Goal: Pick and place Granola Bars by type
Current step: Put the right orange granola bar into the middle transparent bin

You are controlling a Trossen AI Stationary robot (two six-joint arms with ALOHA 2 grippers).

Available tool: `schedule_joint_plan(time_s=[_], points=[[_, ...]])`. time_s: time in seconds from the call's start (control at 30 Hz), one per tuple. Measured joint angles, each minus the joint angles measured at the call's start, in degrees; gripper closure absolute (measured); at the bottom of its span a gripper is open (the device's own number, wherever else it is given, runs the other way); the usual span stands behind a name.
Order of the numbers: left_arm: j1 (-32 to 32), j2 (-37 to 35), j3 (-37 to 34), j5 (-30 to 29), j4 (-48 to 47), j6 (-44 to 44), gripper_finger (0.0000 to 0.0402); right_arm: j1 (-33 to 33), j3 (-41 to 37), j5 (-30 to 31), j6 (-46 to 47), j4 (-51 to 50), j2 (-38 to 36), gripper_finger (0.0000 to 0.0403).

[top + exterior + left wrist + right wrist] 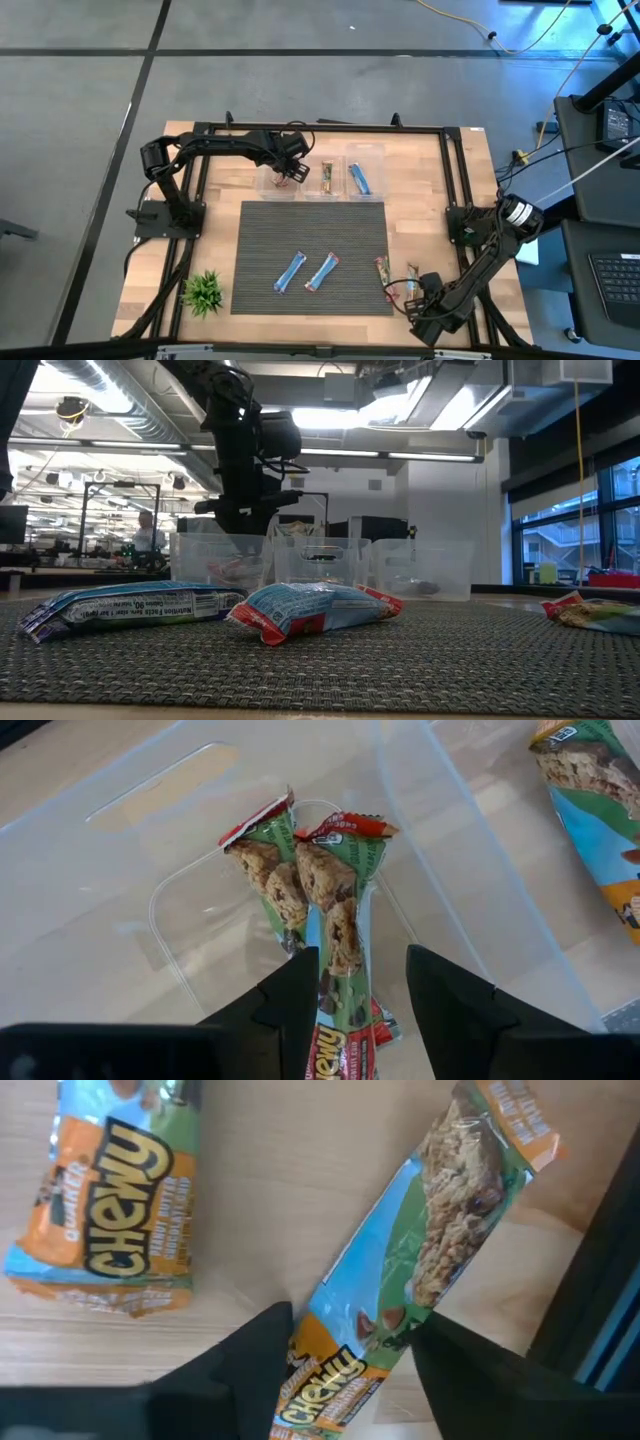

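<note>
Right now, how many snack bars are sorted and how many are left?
Done: two red bars in the left bin under the open left jaws, a tan bar in the middle bin, a blue bar in the right bin. In hand: the open right jaws straddle an orange bar on the wood. Left: its neighbor bar, a red bar at the mat's right edge, and two blue bars on the mat.

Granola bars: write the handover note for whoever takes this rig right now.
Left gripper: open over the left bin, which holds two red bars.
Right gripper: open, fingers astride an orange bar at the mat's right edge.
Done: middle bin and right bin hold one bar each.
Left: two blue bars on the mat, plus the right-edge bars.
</note>
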Motion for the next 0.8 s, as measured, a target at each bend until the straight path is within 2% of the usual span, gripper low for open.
schedule_joint_plan(time_s=[0.27, 0.43, 0.7, 0.8], points=[[0.0, 0.0, 0.0, 0.0, 0.0, -0.01, 0.0256, -0.04, -0.02, 0.28, -0.54, 0.5, 0.09, 0.0274], [0.0, 0.0, 0.0, 0.0, 0.0, -0.01, 0.0256, -0.04, 1.21, 0.42, -1.53, -0.94, 0.28, 0.0309], [-0.02, 0.0, 0.0, -0.28, 0.5, 0.96, 0.0256, 0.04, 8.91, -0.8, -1.86, -14.78, 0.42, 0.0326], [-0.34, -0.1, 0.0, -1.56, 1.41, 2.94, 0.0256, 0.04, 12.14, 2.09, -2.9, -18.65, -0.67, 0.0328]])
